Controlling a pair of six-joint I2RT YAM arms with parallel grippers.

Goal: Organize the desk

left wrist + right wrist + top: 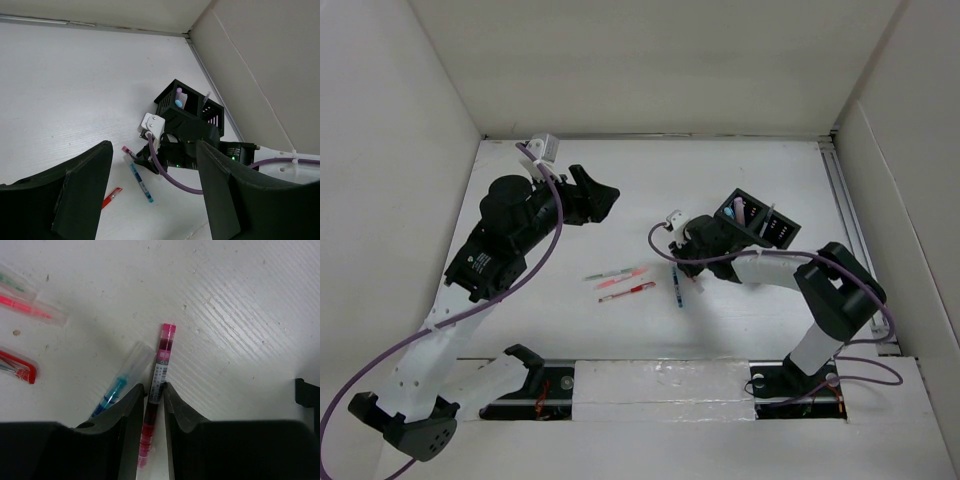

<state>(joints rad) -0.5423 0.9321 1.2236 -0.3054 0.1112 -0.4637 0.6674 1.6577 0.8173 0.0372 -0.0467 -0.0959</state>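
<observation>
The desk (720,170) is a white tabletop between white panels. My right gripper (155,387) is shut on a magenta pen (161,357), low over the desk, in the middle of the top view (692,268). A blue pen (117,387) lies right beside its left finger and also shows in the top view (676,287). My left gripper (600,195) is open and empty, raised at the back left. In the left wrist view (154,165) it looks down at the right gripper, the magenta pen (127,151) and the blue pen (141,182).
A small black compartmented box (760,220) holding a few items stands behind the right gripper. Three pens, green, pinkish and red (620,283), lie side by side left of the blue pen. White panels rise on the left, back and right.
</observation>
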